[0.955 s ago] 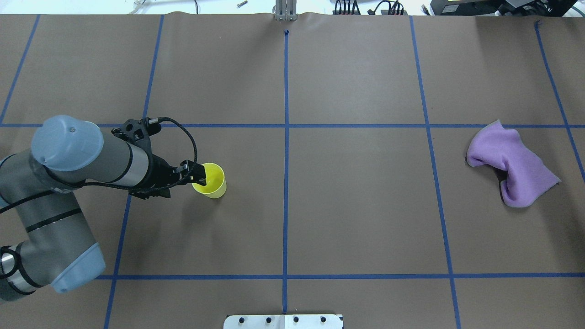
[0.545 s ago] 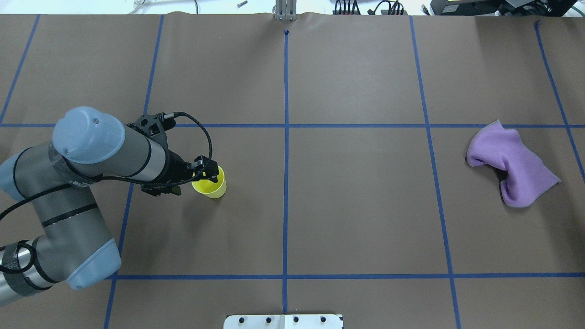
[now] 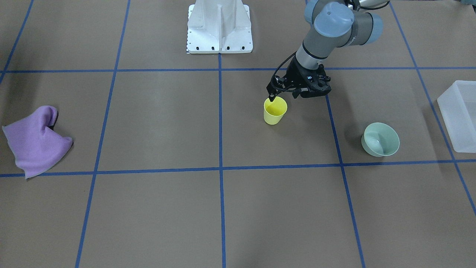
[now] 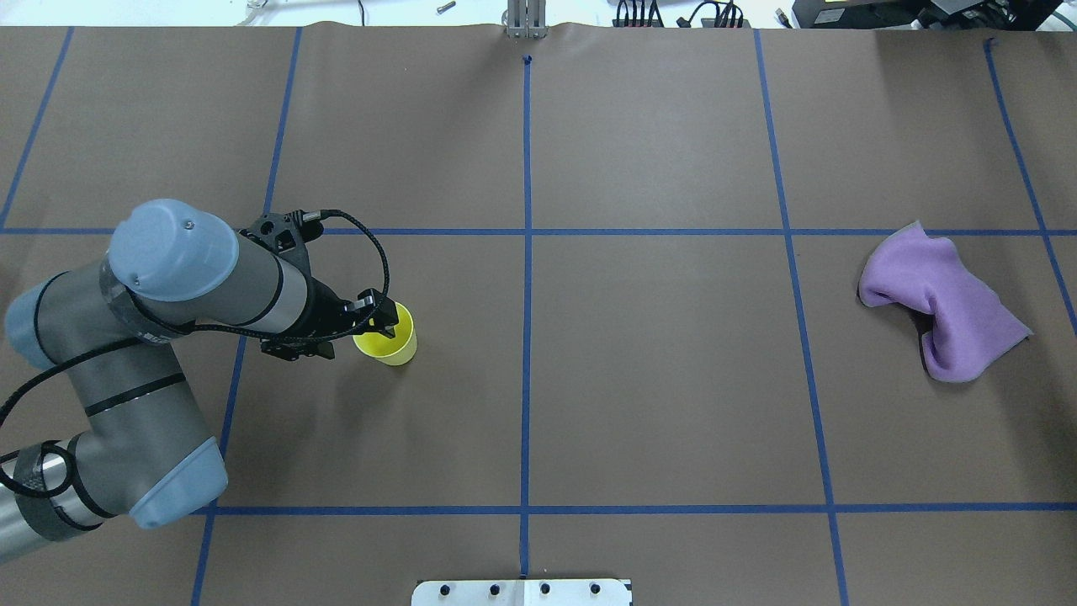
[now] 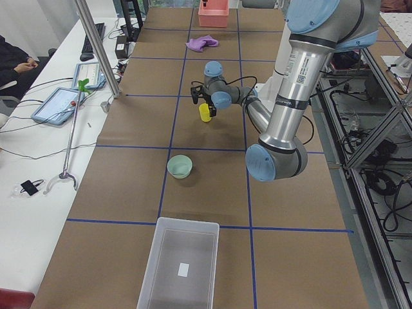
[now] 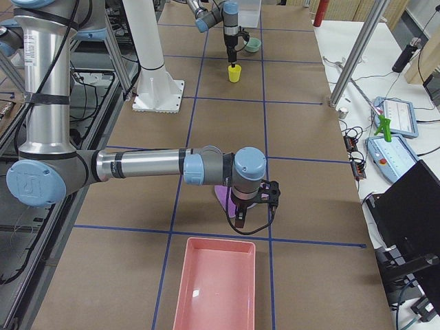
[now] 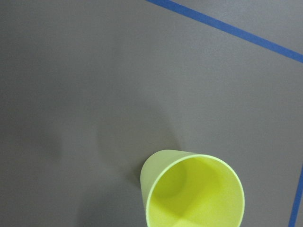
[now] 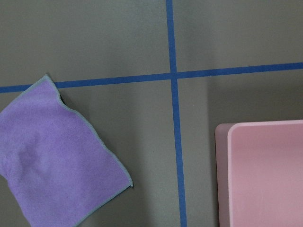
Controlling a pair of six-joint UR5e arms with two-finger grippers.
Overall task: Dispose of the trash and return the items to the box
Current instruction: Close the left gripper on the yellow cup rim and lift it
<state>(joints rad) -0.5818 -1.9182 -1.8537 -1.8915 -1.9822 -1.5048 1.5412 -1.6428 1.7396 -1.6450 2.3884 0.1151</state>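
The left arm (image 4: 210, 295) comes in with its elbow bent, forearm running forward and inward, wrist turned down. The left gripper (image 3: 272, 97) points straight down and sits low, wide open at the tip; it is not clamped. The right arm (image 6: 144, 165) stretches out level, wrist bent down. The right gripper (image 6: 240, 218) hangs vertical and low; its jaws are wide open.

Smooth, faintly glossy plastic cup (image 3: 275, 111); frosted translucent plastic bin (image 5: 180, 270); soft napped cloth (image 4: 942, 303); matt brown paper table cover (image 4: 656, 379).
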